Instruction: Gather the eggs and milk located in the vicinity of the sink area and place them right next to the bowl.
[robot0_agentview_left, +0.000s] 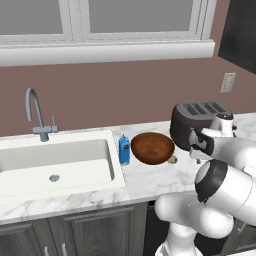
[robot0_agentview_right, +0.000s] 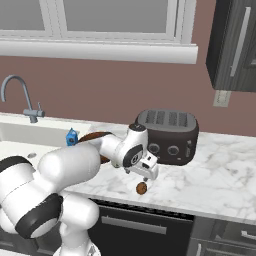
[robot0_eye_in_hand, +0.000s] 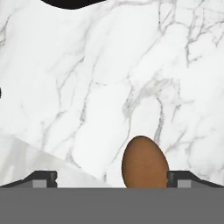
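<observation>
Where the arm hides it, the hand view shows the brown egg.

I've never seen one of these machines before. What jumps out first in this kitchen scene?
Most striking is the big white robot arm reaching over the marble counter, its gripper open just above a reddish-brown egg lying in front of the black toaster. Left of the toaster sits a wooden bowl with a small blue milk carton beside it, next to the white sink.
</observation>
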